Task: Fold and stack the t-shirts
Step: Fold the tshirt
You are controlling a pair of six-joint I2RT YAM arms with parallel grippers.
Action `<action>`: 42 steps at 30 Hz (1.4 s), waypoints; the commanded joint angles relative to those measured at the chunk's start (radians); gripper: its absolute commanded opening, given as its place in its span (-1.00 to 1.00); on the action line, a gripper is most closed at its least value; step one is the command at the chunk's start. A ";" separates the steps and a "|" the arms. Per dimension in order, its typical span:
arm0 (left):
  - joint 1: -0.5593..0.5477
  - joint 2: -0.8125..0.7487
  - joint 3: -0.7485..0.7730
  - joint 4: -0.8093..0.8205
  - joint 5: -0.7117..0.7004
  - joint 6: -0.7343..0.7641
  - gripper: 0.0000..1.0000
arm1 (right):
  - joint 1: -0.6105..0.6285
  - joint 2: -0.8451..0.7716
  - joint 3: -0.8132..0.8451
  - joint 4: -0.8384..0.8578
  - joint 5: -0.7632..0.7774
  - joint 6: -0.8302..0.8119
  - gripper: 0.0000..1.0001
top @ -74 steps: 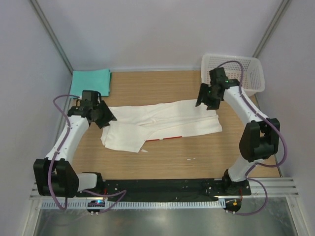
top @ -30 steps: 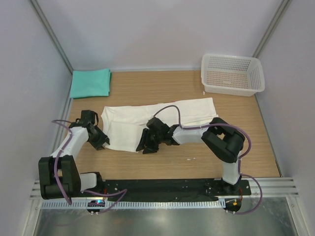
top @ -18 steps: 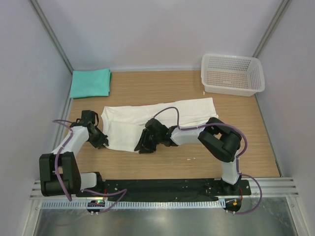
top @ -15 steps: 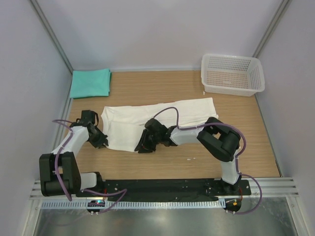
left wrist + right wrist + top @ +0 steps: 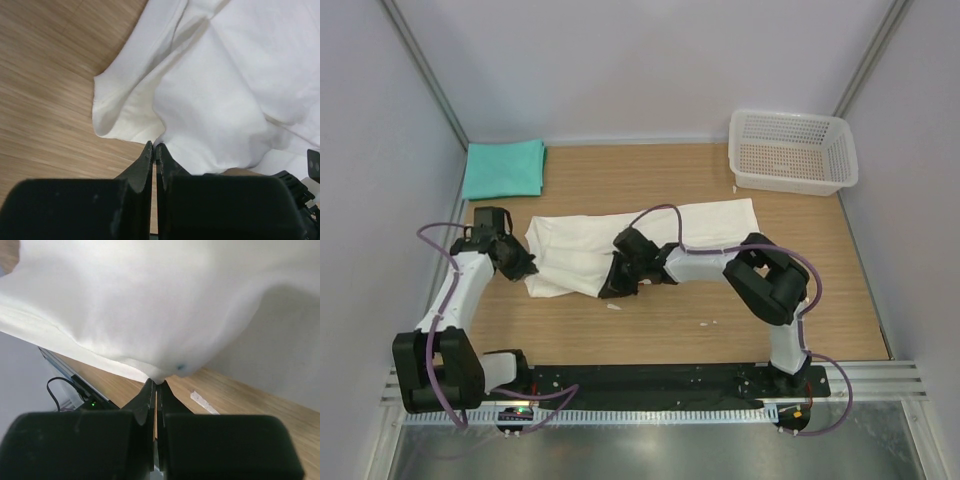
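The white t-shirt (image 5: 700,225) lies stretched left to right across the middle of the wooden table. My left gripper (image 5: 527,268) is at its near-left corner, shut on the hem (image 5: 155,146), with cloth (image 5: 225,100) bunched beyond the tips. My right gripper (image 5: 608,290) is shut on the near edge towards the middle (image 5: 156,382). That edge hangs lifted off the wood, and the cloth (image 5: 150,300) fills the upper half of the right wrist view. The teal-green t-shirt (image 5: 503,168) lies folded at the far left corner.
A white mesh basket (image 5: 840,165) stands at the far right corner. Small white scraps (image 5: 613,306) lie on the wood just in front of the shirt, one under the right gripper (image 5: 204,402). Grey walls close in left, right and back.
Both grippers have closed on the white shirt's near edge and drawn it up and a little away from me. The shirt's near-left part has bunched narrower.
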 commanded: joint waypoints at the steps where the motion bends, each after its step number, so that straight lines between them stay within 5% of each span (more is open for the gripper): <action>1: 0.001 0.008 0.087 0.022 0.049 0.032 -1.00 | -0.030 -0.097 0.058 -0.109 0.021 -0.109 -0.97; 23: -0.012 0.239 0.344 0.128 0.120 -0.010 -1.00 | -0.277 -0.016 0.219 -0.109 -0.184 -0.204 -0.98; 42: -0.034 0.386 0.536 0.141 0.175 -0.028 -1.00 | -0.357 0.004 0.291 -0.135 -0.215 -0.219 -0.98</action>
